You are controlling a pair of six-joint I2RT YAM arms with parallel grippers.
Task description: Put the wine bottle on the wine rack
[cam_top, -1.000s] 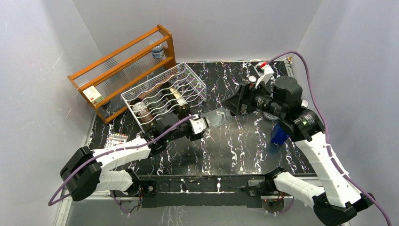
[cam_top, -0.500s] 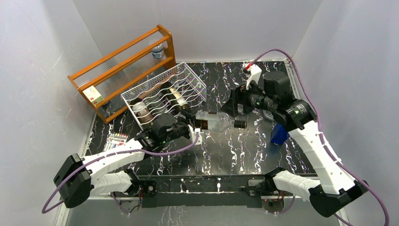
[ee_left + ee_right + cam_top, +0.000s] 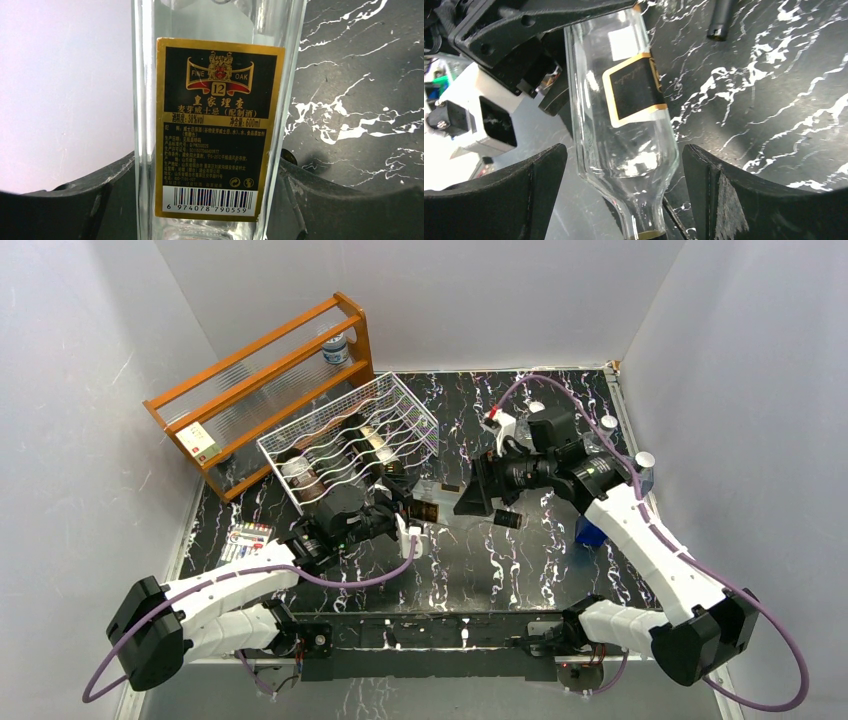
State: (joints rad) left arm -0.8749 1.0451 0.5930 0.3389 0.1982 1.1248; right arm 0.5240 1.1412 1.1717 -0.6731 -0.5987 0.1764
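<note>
Glass wine bottle (image 3: 440, 504) is being pinched by left gripper (image 3: 205, 165), right of wine rack (image 3: 300, 442) | right gripper (image 3: 624, 150) is gaping around its shoulder

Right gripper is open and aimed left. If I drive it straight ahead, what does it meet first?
The wine bottle: in the wrist view its neck end sits between the open fingers of the right gripper. Beyond it is the left gripper, clamped on the bottle's far end. Exact depth is unclear.

The wine bottle (image 3: 150, 100) is made of clear, smooth, glossy glass (its black-and-gold label (image 3: 216, 130) looks like shiny printed paper). The wine rack (image 3: 405, 410) is formed of white-coated wire. The table (image 3: 520, 570) is finished in glossy black marbling.
</note>
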